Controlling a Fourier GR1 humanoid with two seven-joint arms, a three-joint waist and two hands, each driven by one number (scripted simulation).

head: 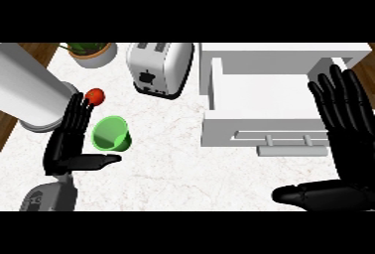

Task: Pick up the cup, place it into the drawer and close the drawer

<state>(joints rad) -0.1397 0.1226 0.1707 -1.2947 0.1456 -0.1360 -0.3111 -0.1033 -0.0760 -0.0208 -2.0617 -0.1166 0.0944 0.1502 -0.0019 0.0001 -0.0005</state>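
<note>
A translucent green cup [112, 133] lies tilted on the marble counter, its mouth towards the upper left. My left hand [67, 144] is open just to the cup's left, fingers straight and thumb out below the cup, not holding it. The white drawer [258, 101] stands pulled open at the right, its front panel and handle [289, 140] facing me. My right hand [338, 129] is open in front of the drawer's right side, fingers straight up and thumb out to the left.
A silver toaster [159, 67] stands behind the cup. A small red tomato [95, 95] sits by my left fingertips. A white cylinder [29, 92] stands at the far left, and a potted plant [92, 52] behind it.
</note>
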